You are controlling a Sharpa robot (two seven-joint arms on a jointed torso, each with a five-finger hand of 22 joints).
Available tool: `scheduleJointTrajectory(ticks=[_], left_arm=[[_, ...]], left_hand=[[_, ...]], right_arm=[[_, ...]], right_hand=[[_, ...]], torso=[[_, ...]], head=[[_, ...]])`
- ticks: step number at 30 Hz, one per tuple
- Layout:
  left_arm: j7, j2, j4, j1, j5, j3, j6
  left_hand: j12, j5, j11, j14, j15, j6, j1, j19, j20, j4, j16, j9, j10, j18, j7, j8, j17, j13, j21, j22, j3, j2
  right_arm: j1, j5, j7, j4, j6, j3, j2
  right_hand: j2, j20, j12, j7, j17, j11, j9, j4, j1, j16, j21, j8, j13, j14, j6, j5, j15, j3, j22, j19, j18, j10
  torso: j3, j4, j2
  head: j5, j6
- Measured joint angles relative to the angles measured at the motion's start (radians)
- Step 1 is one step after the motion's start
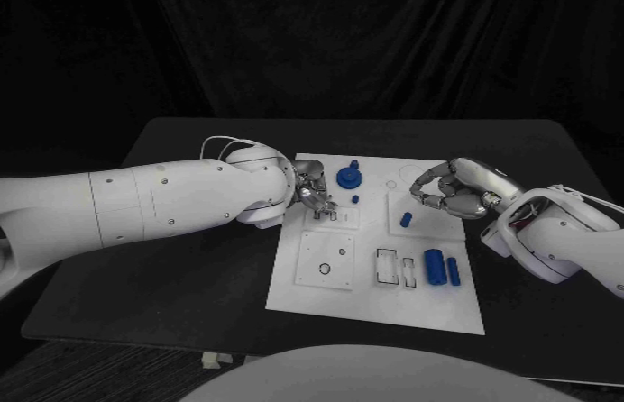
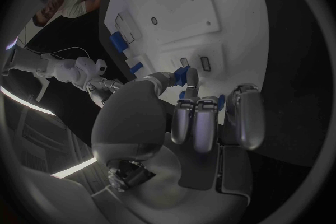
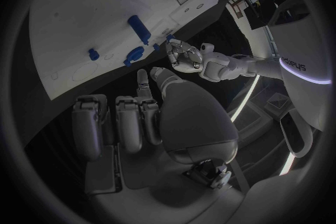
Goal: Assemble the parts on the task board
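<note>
The left hand (image 1: pixel 316 196) pinches a blue part (image 2: pixel 183 74) over the board's left side: lower it straight. The right hand (image 1: pixel 449 188) is curled, holding nothing.

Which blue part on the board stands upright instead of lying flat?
The round knob-like part at the far end of the task board, right beside the left hand. The blue parts near the right edge lie flat.

Head camera high above, facing down, wrist cameras close behind their hands — all seemingly sharing the task board (image 1: pixel 377 258).
</note>
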Motion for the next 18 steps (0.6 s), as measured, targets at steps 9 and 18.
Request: scheduleJointTrajectory(ticks=[9,18], left_arm=[[-0.007,0.022,-0.015,-0.005,0.000,0.000,-0.013],[-0.010,0.031,-0.020,-0.008,0.000,0.000,-0.018]], left_hand=[[0.000,0.000,0.000,0.000,0.000,0.000,0.000,0.000,0.000,0.000,0.000,-0.001,0.000,0.000,0.000,0.000,0.000,0.000,0.004,0.000,0.000,0.000],[0.000,-0.006,0.000,0.000,0.000,-0.002,0.000,0.000,0.000,-0.003,0.000,-0.003,0.000,0.000,0.002,-0.004,0.000,0.000,0.004,0.000,-0.003,0.000]], right_arm=[[0.000,0.000,0.000,0.001,0.000,0.000,0.000],[0.000,0.000,0.001,0.002,-0.001,0.000,0.000]], right_hand=[[0.000,0.000,0.000,0.000,0.000,0.000,0.000,-0.003,0.000,0.000,0.000,0.000,0.000,0.000,0.000,0.000,0.000,-0.003,0.000,0.000,0.000,0.000],[0.000,0.000,0.000,0.000,0.000,0.000,0.000,-0.003,0.000,0.000,0.000,0.000,0.000,0.000,0.000,0.000,0.000,-0.003,0.000,0.000,0.000,0.000]], torso=[[0.0000,0.0000,0.000],[-0.0003,0.0001,0.000]], head=[[0.001,0.000],[0.001,0.000]])
